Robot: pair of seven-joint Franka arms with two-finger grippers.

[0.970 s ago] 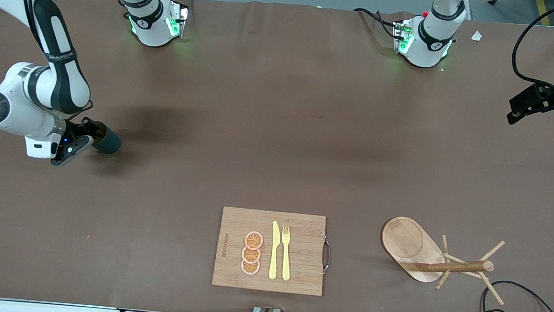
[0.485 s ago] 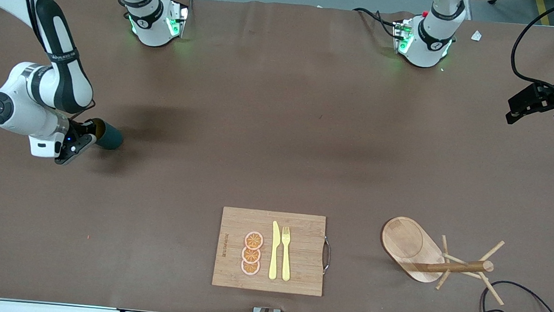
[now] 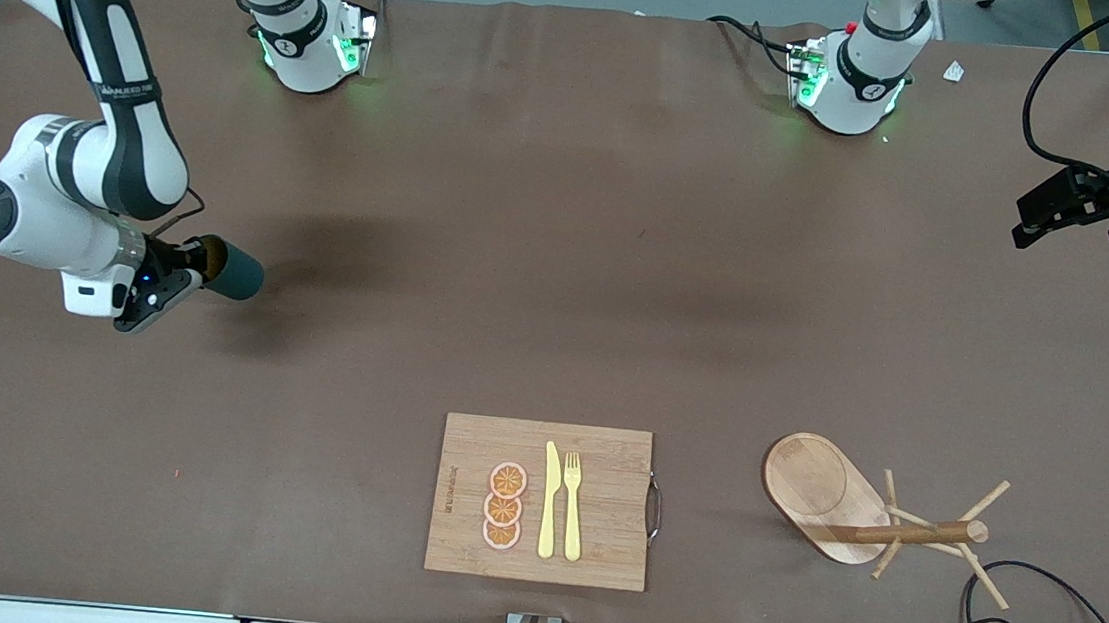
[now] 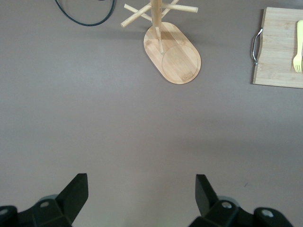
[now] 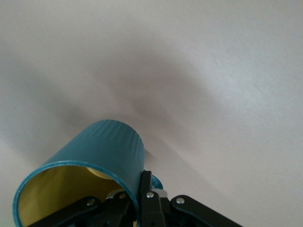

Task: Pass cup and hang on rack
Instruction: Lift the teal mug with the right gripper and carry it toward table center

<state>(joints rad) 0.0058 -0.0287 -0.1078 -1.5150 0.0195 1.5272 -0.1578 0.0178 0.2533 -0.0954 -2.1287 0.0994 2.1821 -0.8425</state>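
I had the right gripper [image 3: 189,267] pinching the rim of the teal cup [image 3: 235,270], which hung tipped on its side above the table [image 3: 560,252] at the right arm's end. My left gripper [image 4: 142,194] waited, fingers spread wide, over the table near the mug rack [image 3: 858,509].

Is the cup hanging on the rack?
No, the right gripper holds the cup; the rack has bare pegs.
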